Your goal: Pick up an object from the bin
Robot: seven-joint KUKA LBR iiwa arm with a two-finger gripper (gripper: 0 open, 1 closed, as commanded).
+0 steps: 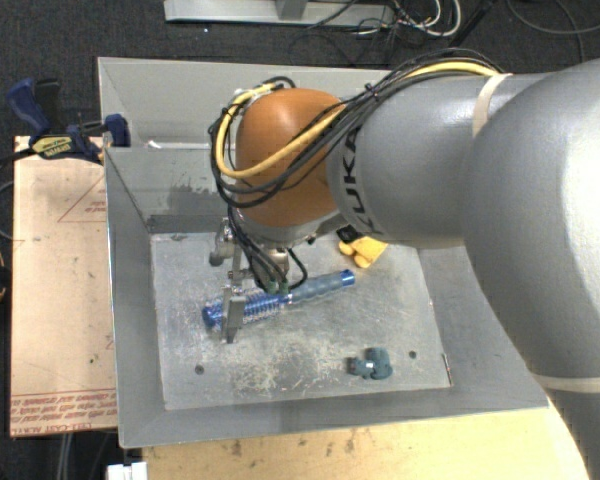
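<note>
The blue ribbed rod point(298, 293) lies flat and slantwise in the middle of the bin point(132, 298).

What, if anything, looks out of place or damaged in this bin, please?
Nothing looks spilled or broken. The blue ridged stick lies slantwise mid-bin with the gripper over one end; a yellow piece lies partly under the arm, a small teal thing apart near the front. Only the bin floor is scuffed.

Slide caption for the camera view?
Gripper down at the blue rod-like thing mid-bin; yellow piece behind, small teal piece lower right.
</note>
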